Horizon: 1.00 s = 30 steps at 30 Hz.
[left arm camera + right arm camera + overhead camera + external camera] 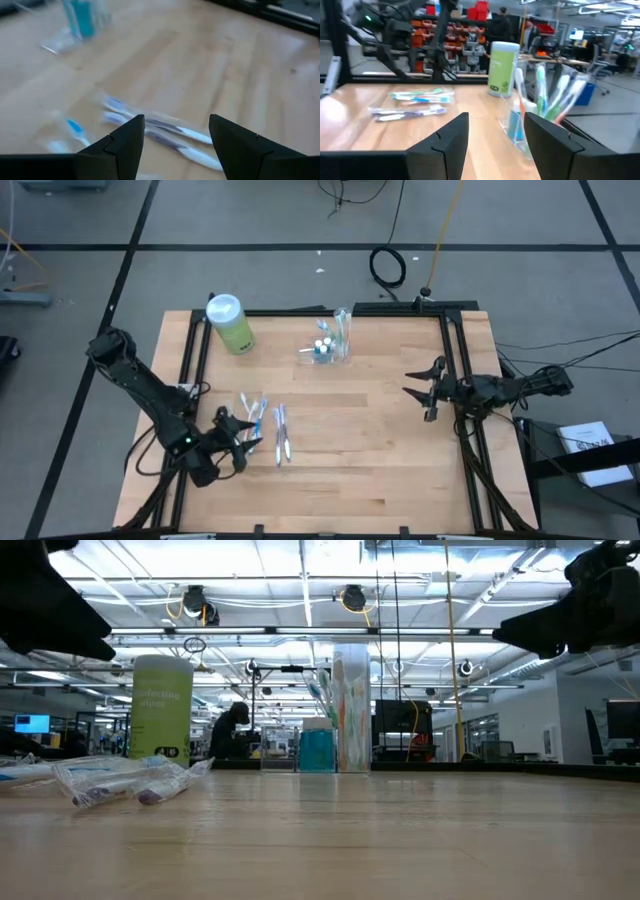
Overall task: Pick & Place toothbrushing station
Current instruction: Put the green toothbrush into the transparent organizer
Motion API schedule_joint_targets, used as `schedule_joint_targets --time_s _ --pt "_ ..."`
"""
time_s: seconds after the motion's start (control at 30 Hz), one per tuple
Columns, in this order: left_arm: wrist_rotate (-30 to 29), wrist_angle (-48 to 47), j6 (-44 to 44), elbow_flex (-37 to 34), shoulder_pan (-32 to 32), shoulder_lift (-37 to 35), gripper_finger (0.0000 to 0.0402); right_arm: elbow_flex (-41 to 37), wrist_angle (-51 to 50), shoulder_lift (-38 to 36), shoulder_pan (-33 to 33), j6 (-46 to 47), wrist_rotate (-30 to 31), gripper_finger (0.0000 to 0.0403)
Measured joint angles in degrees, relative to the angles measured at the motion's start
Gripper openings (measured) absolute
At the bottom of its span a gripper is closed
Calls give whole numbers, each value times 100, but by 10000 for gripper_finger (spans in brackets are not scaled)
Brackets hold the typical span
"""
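At table's far edge: toothbrushing station (334, 340) upright, untouched | left gripper (243, 448) wide, empty, over wrapped toothbrushes (266, 425) | right gripper (422, 392) parted, empty | pick and place pending

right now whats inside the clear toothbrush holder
The toothbrushing station holds several upright toothbrushes and a small teal bottle. The exact brush count is unclear because they overlap.
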Motion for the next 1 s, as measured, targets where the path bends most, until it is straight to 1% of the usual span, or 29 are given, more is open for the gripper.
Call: schedule_joint_targets --time_s 0.07,0.13,0.23,0.33,0.4,0.5,0.57,0.6,0.63,0.67,0.73,0.8,0.87,0.9,0.93,1.0 --pt "498 257 56 1 190 -35 229 -2 85 2 2 2 83 183" --pt "1151 279 -232 4 464 -74 229 -4 127 40 2 2 71 183" --pt "1887 241 -852 4 956 -120 230 -9 173 40 2 4 72 183" --pt "2571 375 -951 4 1478 -121 230 -9 176 83 2 4 69 183" --pt "2923 685 -486 4 1870 -121 230 -9 184 82 2 4 67 183" --pt "3448 1347 651 22 2528 -121 230 -9 181 87 2 4 67 183" --pt "3889 1396 1376 169 2995 -121 230 -9 183 85 2 4 67 183" --pt "4061 1201 1610 282 3233 -121 230 -9 183 87 2 4 67 183" --pt "4197 809 1657 403 3473 -126 229 -9 183 85 2 4 67 183" --pt "4288 205 1594 517 3714 -166 228 -9 183 85 2 4 66 183" --pt "4307 -1143 1107 657 4055 -323 220 -9 183 85 2 4 67 183" --pt "4333 -2200 518 702 4204 -501 206 -9 187 85 2 4 66 183" --pt "4321 -2980 -273 689 4101 -843 190 -9 187 87 2 4 67 183" --pt "4298 -3193 -731 686 3965 -1028 182 -7 187 87 2 4 67 183" --pt "4314 -3341 -1125 658 3792 -1180 174 -7 186 89 2 7 66 183" --pt "4305 -3315 -1828 590 3395 -1376 160 -3 185 92 2 4 66 183"
